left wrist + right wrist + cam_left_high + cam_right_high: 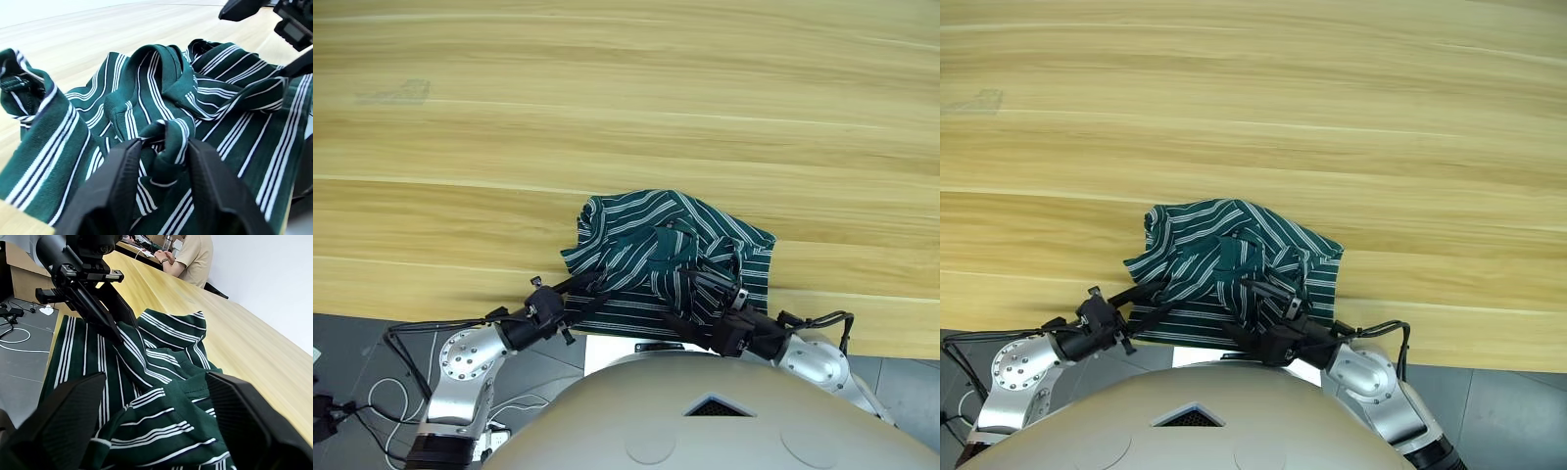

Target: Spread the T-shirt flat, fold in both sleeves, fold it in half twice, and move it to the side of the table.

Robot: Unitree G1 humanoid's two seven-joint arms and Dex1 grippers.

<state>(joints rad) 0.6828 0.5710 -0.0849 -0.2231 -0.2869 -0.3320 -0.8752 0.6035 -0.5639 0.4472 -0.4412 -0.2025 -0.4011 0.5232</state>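
Green with thin white stripes, the T-shirt (671,255) lies in a crumpled heap on the wooden table (607,117). It sits right at the table's near edge, and its bottom part lies just inside that edge. It is not flat. Folds and bumps stick up all over it, and the collar is bunched up in the middle.

My left claw (164,147) is at the table's near edge, on the left part of the heap. Its two black fingers (122,181) are squeezed in on a small fold of striped cloth, so it is holding the shirt.

My right claw (154,377) is at the same table edge, on the right part of the heap. Its fingers (73,406) are spread wide apart, one on each side of a hump of cloth, and they are not pinching it.
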